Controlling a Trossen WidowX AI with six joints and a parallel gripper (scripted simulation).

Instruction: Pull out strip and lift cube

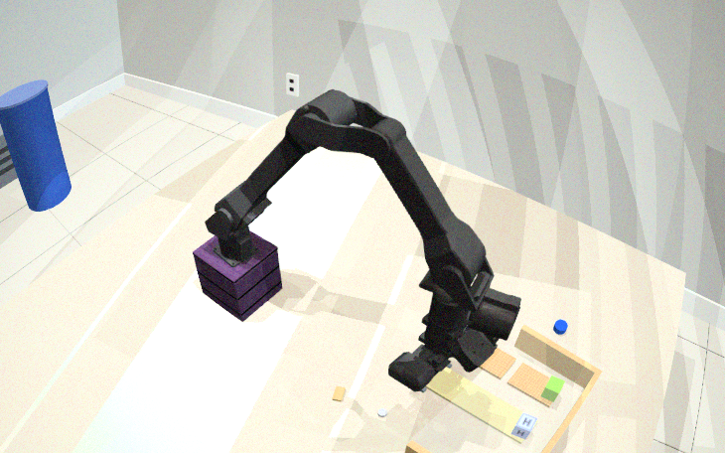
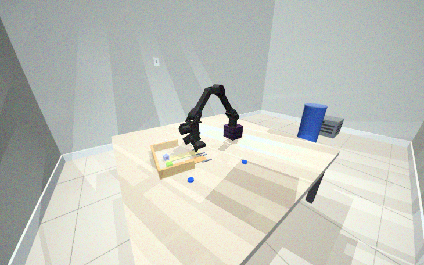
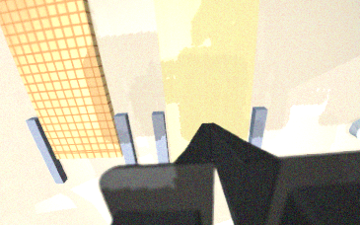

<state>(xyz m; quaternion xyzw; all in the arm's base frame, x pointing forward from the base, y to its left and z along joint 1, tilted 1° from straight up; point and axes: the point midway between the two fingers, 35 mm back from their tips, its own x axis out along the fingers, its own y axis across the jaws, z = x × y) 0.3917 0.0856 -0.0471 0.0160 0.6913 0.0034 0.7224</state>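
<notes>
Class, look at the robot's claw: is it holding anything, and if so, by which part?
Nothing is held. The claw is shut with nothing in it, above the yellow strip.

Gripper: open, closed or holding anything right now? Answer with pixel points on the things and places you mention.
Gripper [image 1: 435, 379] [image 2: 196, 150] [image 3: 207, 128]: closed, nothing held, over the yellow strip [image 1: 475, 396] [image 2: 182, 156] [image 3: 207, 84].

- Pale gray walls [image 1: 522, 67] [image 2: 207, 39] — white baseboards below.
- Light tiled floor [image 1: 129, 129] [image 2: 85, 197].
- Pale desk [image 1: 146, 315] [image 2: 161, 204] — crossed by bright light and shadow bands.
</notes>
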